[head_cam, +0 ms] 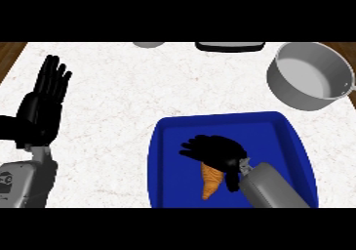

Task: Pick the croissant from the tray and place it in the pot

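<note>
Croissant point(210, 183) lies in the blue tray point(281, 128) under the right hand's point(215, 149) curled fingers (left hand point(44, 105) resting, fingers straight)

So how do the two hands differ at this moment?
The left hand is open, fingers straight and pointing up, resting over the bare counter at the view's left; the right hand is curled downward over the blue tray. The left hand touches nothing, while the right hand covers the top end of the croissant. Both are black hands on grey forearms. The pot holds nothing.
</note>
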You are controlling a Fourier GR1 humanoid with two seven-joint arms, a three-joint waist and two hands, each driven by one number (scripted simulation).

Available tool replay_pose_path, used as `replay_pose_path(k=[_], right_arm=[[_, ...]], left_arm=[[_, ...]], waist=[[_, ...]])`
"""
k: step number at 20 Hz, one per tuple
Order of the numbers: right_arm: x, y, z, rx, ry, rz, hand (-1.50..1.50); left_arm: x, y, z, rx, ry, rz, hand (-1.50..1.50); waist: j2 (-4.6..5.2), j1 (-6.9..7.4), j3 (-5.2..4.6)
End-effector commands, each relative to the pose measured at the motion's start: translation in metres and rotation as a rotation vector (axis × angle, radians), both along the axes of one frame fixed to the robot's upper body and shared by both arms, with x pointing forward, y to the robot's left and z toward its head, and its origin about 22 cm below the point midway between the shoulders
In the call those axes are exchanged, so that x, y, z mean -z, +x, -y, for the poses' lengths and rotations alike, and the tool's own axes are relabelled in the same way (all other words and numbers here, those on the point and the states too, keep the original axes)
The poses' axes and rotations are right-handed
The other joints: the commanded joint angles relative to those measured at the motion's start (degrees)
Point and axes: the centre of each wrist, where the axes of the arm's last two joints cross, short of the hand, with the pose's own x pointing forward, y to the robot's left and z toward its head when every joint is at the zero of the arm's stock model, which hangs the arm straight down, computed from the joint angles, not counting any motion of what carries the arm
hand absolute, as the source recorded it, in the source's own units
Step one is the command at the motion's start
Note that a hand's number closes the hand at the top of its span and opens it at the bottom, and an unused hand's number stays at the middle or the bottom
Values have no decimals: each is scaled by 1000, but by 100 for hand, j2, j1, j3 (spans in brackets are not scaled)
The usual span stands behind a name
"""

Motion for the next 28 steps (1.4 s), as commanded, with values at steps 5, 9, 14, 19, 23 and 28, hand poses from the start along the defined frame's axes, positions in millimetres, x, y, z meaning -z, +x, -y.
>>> replay_pose_path(k=[5,9,14,19,23,28], right_arm=[[26,-6,-18,-192,38,16,150],[29,-9,-16,-215,76,32,150],[28,-21,-4,-176,66,67,150],[-14,-30,-12,-118,114,245,150],[-26,13,-26,406,143,316,150],[-58,35,-28,803,226,435,150]], left_arm=[[2,-1,2,0,7,-4,0],[-11,14,17,11,-14,7,0],[18,-10,-3,16,-9,-8,0],[16,-13,-19,9,-4,-21,0],[-8,2,-5,12,8,10,0],[-8,8,22,66,-13,12,0]], waist=[[20,23,14],[23,-20,14],[9,-16,11],[-6,-42,10],[27,80,23],[47,227,28]])
